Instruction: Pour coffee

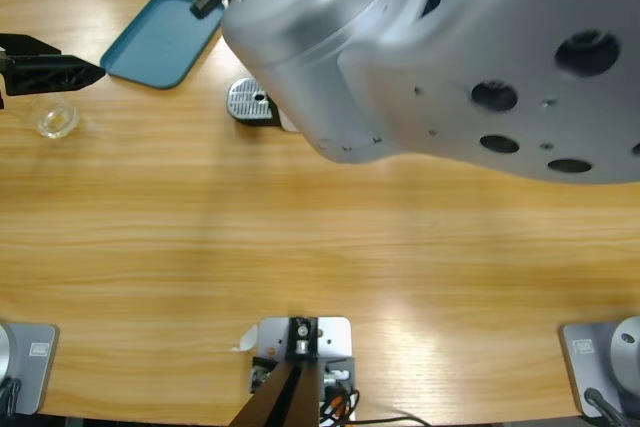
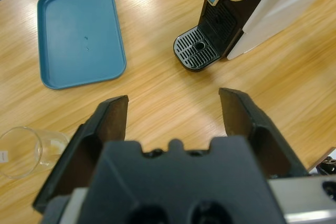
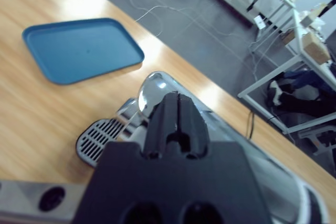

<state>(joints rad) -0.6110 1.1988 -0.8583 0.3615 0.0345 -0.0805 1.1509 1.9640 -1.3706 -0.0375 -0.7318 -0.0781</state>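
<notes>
**A:** Start with the left gripper [image 2: 173, 108]. How does it stand?

**B:** Its jaws are spread wide with only bare table [image 2: 173, 85] between them, so it grips nothing. In the high view it comes in at the left edge [image 1: 85, 71], well left of the coffee machine [image 2: 231, 19].

**A:** And the coffee?

**B:** The only vessel in sight is a clear glass [image 2: 21, 150], just beside the left jaw. Seen from above [image 1: 57, 119] it stands on the table far to the left of the machine, just beside the gripper. Whether any liquid lies in it, I cannot tell.

**A:** Beyond the glass?

**B:** A blue tray [image 2: 79, 35] lies flat, left of the machine and apart from it. The machine's round drip grate [image 2: 197, 51] faces the left gripper across open table.

**A:** The right gripper?

**B:** In its wrist view the right gripper [image 3: 177, 109] has its jaws pressed together – nothing shows between them. It hangs over the machine's top, next to the chrome lever [image 3: 152, 90]. I cannot tell whether it touches it. From above, a large silver elbow [image 1: 430, 47] hides it.

**A:** Past the machine?

**B:** The tray again, then the table's far edge, grey floor with cables, and white tables.
</notes>
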